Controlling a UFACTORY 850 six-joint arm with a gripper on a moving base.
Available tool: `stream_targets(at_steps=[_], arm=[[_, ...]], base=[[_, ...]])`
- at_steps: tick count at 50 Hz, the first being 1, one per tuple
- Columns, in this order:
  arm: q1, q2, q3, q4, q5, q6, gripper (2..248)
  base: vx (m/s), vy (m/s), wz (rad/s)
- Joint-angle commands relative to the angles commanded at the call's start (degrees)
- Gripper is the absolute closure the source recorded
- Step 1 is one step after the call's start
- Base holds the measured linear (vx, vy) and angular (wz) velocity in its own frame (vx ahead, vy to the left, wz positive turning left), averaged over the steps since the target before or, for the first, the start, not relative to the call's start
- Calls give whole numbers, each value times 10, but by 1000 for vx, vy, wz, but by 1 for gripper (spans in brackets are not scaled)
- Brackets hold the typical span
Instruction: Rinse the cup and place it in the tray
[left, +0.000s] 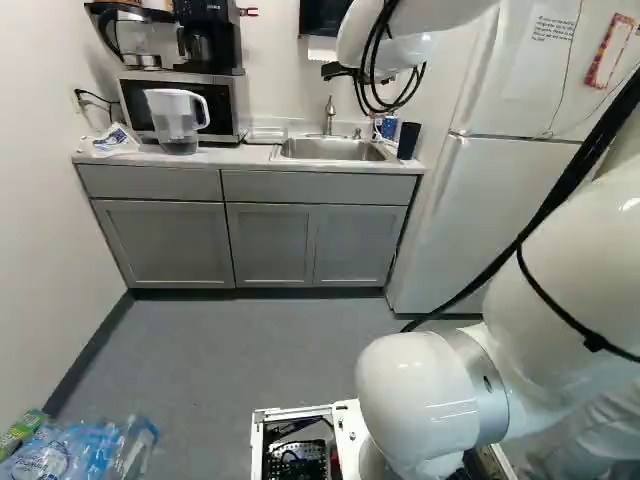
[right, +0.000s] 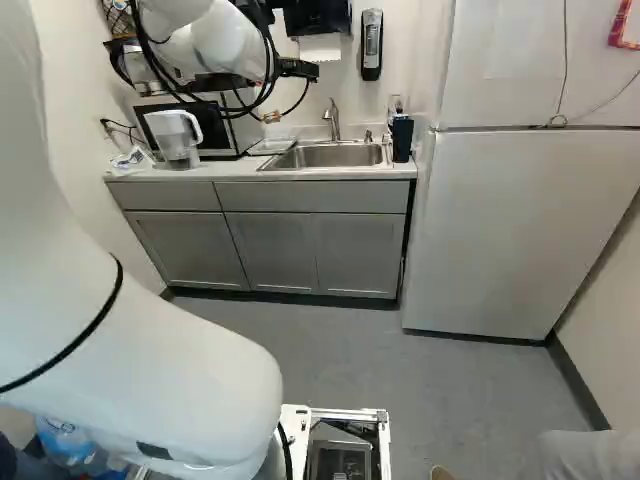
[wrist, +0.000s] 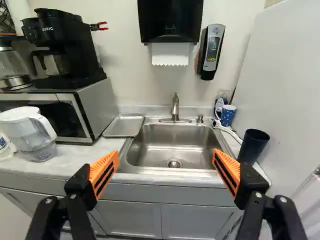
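My gripper (right: 272, 117) is up in the air before the counter in the right base view. In the wrist view the gripper (wrist: 165, 168) has its orange-padded fingers wide apart, holding nothing. A dark blue cup (wrist: 253, 145) stands on the counter to the right of the sink, beyond one finger. Behind it is a blue dotted mug (wrist: 227, 115) with a handle. The shallow metal tray (wrist: 124, 125) lies left of the sink, beside the microwave. Between them, the steel sink (wrist: 172, 145) shows its drain, with the faucet (wrist: 175, 107) at its back.
A water pitcher (wrist: 32, 134) stands on the counter by the microwave (wrist: 55, 116), which carries a coffee maker (wrist: 65, 47). A towel dispenser (wrist: 170, 20) and soap dispenser (wrist: 212, 50) hang above the sink. The fridge (right: 520, 230) is at the right; bottles (left: 80, 450) lie low at the left.
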Motion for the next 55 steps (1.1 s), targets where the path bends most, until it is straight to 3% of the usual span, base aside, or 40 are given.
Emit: stream_targets(at_steps=[55], arm=[[0, 0, 0, 0, 0, 0, 3]], base=[[61, 2, 12]])
